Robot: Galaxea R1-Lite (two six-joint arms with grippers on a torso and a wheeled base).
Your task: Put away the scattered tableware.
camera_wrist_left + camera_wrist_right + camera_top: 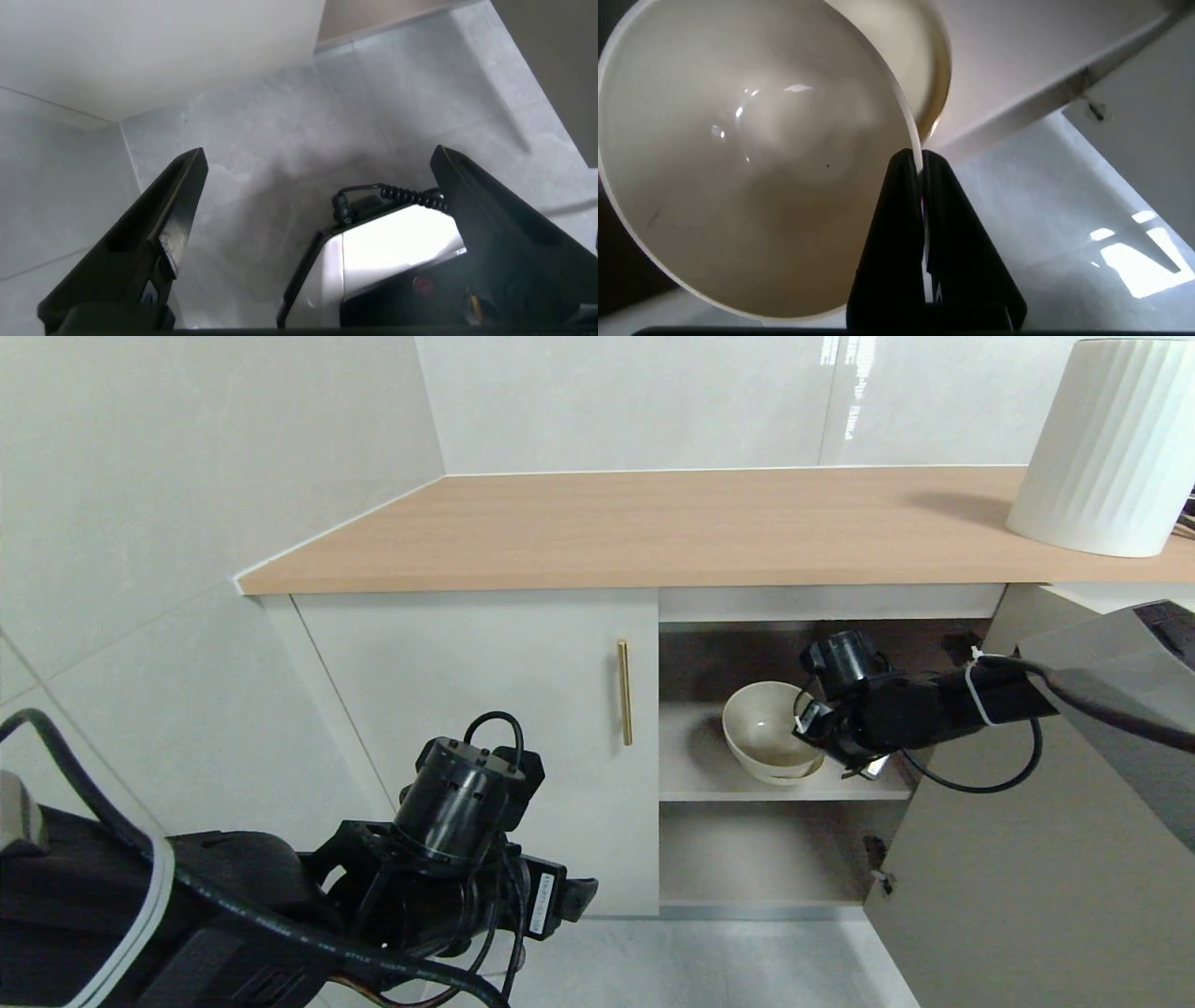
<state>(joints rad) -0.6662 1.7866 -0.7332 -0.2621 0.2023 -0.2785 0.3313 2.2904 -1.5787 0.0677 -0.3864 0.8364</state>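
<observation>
Bowl (757,140) rim (tilted) between right gripper (923,224) fingers (892,243)

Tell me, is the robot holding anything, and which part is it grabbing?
The right gripper pinches the cream bowl by its rim. The left gripper is open, holding nothing.

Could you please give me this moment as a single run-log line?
phase: stowing bowl | right gripper: shut on bowl rim, bowl tilted at cabinet shelf | left gripper: open, low near floor
</observation>
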